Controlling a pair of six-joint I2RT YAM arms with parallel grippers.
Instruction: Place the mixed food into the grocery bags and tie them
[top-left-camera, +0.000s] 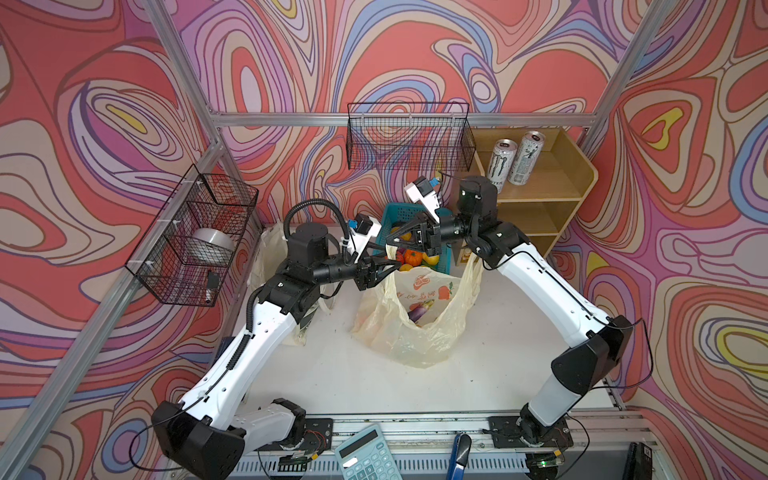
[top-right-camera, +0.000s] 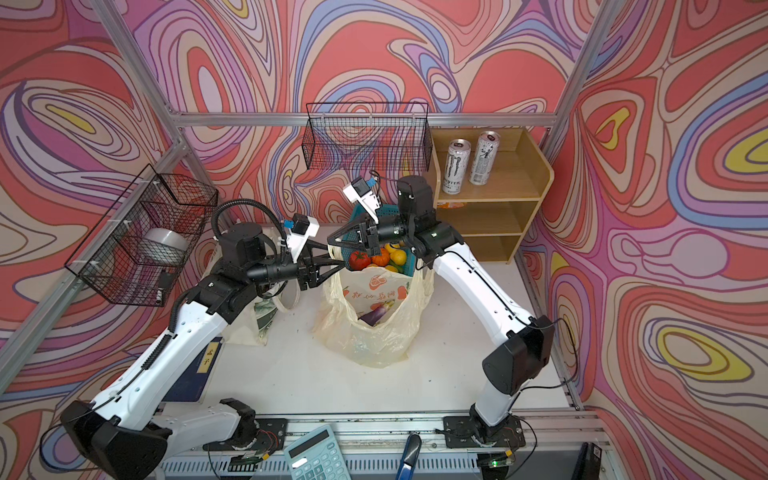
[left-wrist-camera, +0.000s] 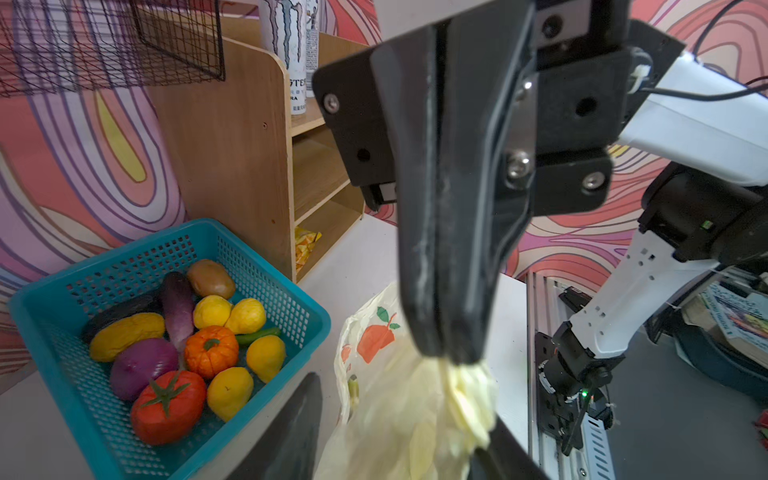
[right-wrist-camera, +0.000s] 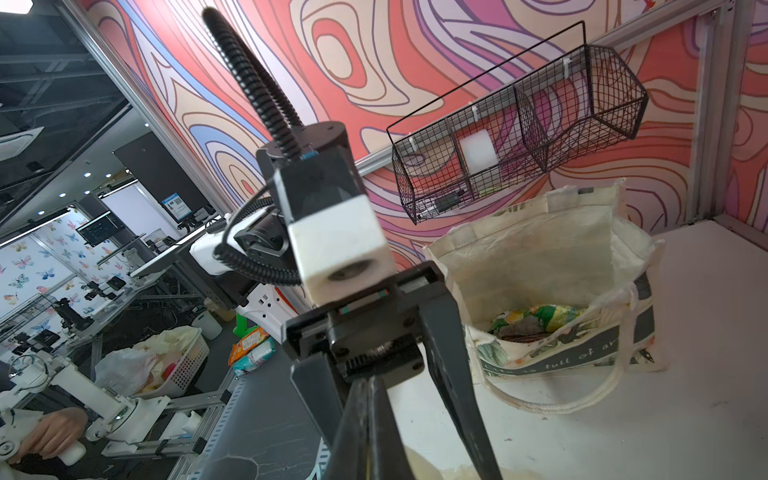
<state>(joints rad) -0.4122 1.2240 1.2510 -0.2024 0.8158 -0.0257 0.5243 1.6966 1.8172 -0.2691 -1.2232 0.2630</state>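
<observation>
Pale-yellow plastic carrier bag (top-left-camera: 415, 332), orange fruit print, slumped mid-table, mouth open; one handle (left-wrist-camera: 465, 386) bunched, drawn upward. Purple eggplant (top-left-camera: 418, 312) inside. At bag's 12 o'clock, toy produce in teal basket (left-wrist-camera: 282, 291): tomato (left-wrist-camera: 168, 405), pumpkin (left-wrist-camera: 211, 351), lemons (left-wrist-camera: 230, 392), potato (left-wrist-camera: 211, 277), onion (left-wrist-camera: 143, 365). At 9 o'clock, cream canvas tote (right-wrist-camera: 540, 249), upright, snack packets (right-wrist-camera: 536, 316) within.

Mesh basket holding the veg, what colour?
Teal; the basket shows best in the left wrist view.

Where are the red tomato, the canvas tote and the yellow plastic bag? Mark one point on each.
red tomato (left-wrist-camera: 166, 419), left wrist view, on the red skin below the stalk.
canvas tote (right-wrist-camera: 540, 257), right wrist view, on the inner back wall.
yellow plastic bag (top-left-camera: 415, 347), a top view, on the lower front wall.
</observation>
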